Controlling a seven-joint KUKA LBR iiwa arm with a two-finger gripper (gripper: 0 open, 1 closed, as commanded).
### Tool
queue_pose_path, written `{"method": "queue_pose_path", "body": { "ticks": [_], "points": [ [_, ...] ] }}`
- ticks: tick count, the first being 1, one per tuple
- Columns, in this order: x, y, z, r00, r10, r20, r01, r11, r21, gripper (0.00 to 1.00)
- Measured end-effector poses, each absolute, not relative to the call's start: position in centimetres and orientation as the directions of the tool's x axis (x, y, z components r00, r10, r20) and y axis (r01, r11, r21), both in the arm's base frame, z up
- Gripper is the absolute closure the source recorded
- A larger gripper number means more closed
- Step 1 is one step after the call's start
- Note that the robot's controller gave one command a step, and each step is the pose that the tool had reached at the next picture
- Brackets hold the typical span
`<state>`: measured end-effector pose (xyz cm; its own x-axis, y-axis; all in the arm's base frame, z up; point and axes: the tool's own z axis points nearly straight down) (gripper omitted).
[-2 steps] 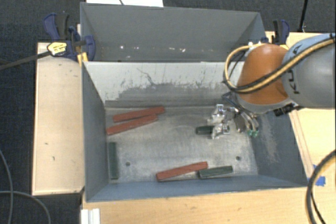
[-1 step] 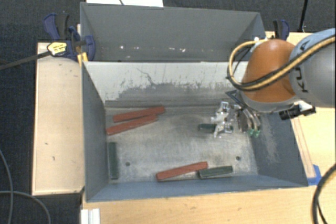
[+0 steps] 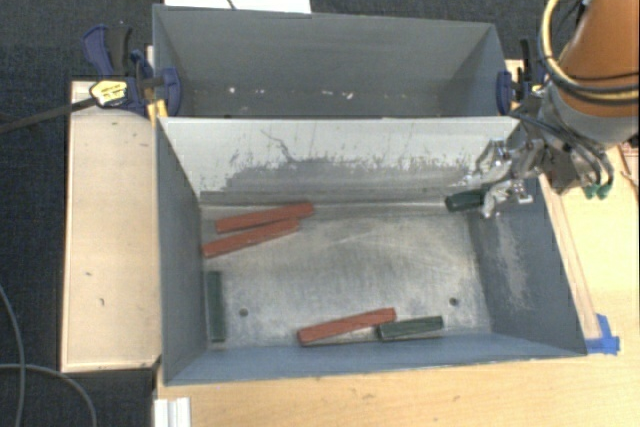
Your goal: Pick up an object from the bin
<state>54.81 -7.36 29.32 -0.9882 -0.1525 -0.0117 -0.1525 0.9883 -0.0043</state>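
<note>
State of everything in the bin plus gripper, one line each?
Gripper: back right corner, grip unclear.
Green block: at gripper, held or lying unclear.
Back red sticks: flat, side by side.
Left green bar: flat, along left wall.
Front red stick: flat.
Front green bar: flat, at that stick's end.

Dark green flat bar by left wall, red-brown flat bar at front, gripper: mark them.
Dark green flat bar (image 3: 214, 305): camera view, mid-length.
Red-brown flat bar (image 3: 346, 326): camera view, mid-length.
Gripper (image 3: 490, 198): camera view, tip.
</note>
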Motion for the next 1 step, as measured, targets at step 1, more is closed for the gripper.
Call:
{"method": "queue_pose_path", "body": {
  "ticks": [1],
  "points": [
    [54.69,-7.22,28.87,-0.988,-0.152,-0.004,-0.152,0.988,0.0,0.0]
  ]
}}
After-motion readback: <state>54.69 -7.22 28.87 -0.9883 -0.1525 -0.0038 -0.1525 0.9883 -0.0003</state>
